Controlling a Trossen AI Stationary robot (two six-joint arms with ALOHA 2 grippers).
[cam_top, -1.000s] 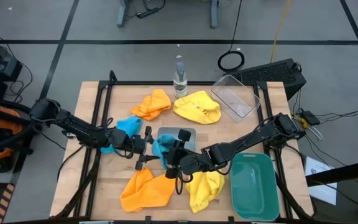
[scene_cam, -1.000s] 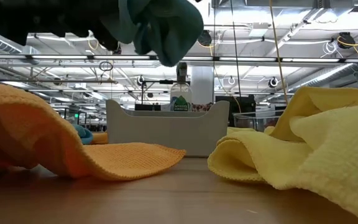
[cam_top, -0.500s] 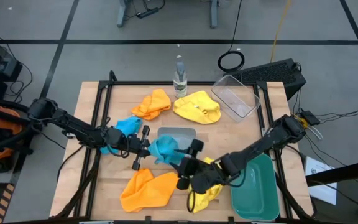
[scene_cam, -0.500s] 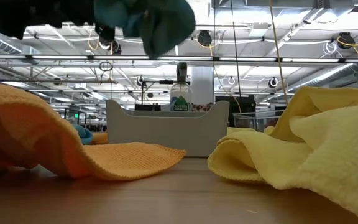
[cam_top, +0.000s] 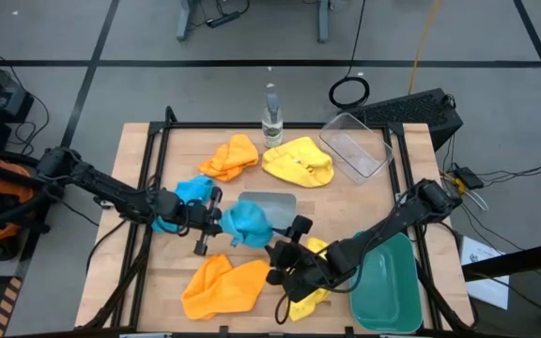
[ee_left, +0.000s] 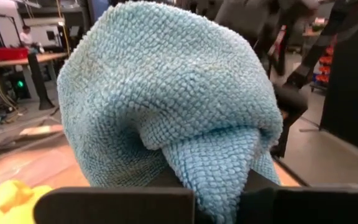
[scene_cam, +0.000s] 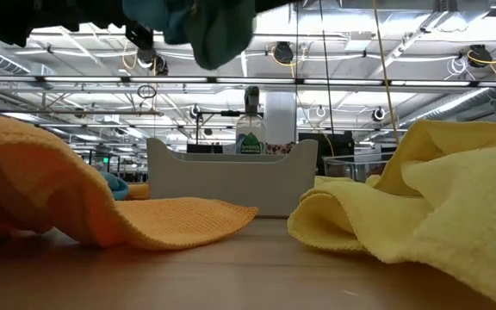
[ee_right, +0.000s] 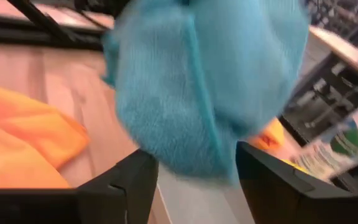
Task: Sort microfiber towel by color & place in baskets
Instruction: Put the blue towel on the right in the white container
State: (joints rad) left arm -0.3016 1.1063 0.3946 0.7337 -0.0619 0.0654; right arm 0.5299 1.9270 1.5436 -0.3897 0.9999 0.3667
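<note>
High view: my left pincer (cam_top: 216, 222) is clamped on a blue towel (cam_top: 245, 222), held above the grey-blue basket (cam_top: 272, 199) mid-tabletop. My right pincer (cam_top: 287, 255) stands empty, fingers parted, close alongside. Risk: the towel's hanging folds could snag it.

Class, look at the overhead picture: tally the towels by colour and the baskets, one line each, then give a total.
Orange towels: 2
Yellow towels: 2
Blue towels: 2
Baskets: 3
Total: 9
</note>
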